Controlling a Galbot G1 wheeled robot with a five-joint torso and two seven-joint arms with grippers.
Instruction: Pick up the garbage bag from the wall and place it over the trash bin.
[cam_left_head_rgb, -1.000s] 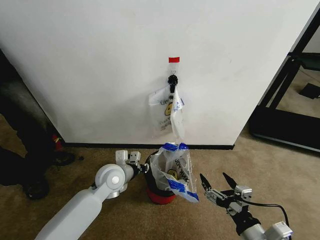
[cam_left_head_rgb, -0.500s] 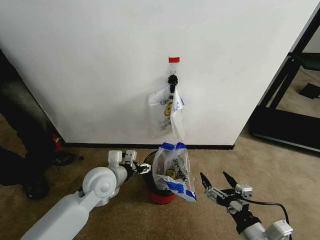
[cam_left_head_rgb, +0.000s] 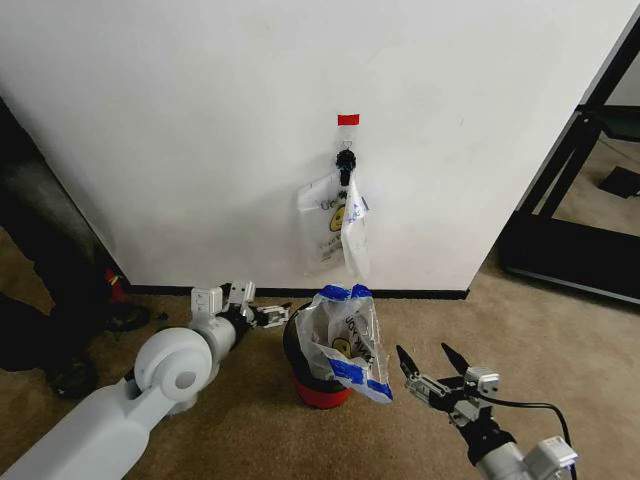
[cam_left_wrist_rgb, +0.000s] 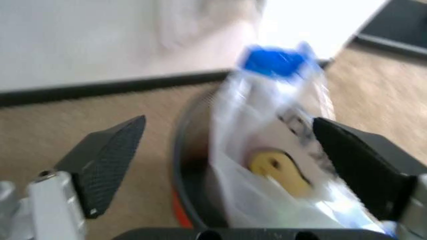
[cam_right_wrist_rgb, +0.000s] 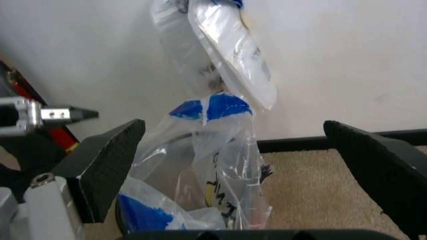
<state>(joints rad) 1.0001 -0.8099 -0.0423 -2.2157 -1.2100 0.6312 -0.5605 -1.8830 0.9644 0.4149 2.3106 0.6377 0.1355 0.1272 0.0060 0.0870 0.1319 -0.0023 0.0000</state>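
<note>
Translucent garbage bag (cam_left_head_rgb: 345, 340) draped in black trash bin (cam_left_head_rgb: 300, 345) at lower centre, more bags (cam_left_head_rgb: 335, 225) hung on wall (cam_left_head_rgb: 200, 130) above, left gripper (cam_left_head_rgb: 268, 315) and right gripper (cam_left_head_rgb: 432, 372) flanked it, fingers released.

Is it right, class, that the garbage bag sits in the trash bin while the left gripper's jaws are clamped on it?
Not quite. The garbage bag does sit in the trash bin, but the left gripper has its jaws open beside the bin, holding nothing; the head view shows this.

garbage bag (cam_left_head_rgb: 345, 335) in trash bin (cam_left_head_rgb: 300, 355), below wall (cam_left_head_rgb: 200, 130)
</note>
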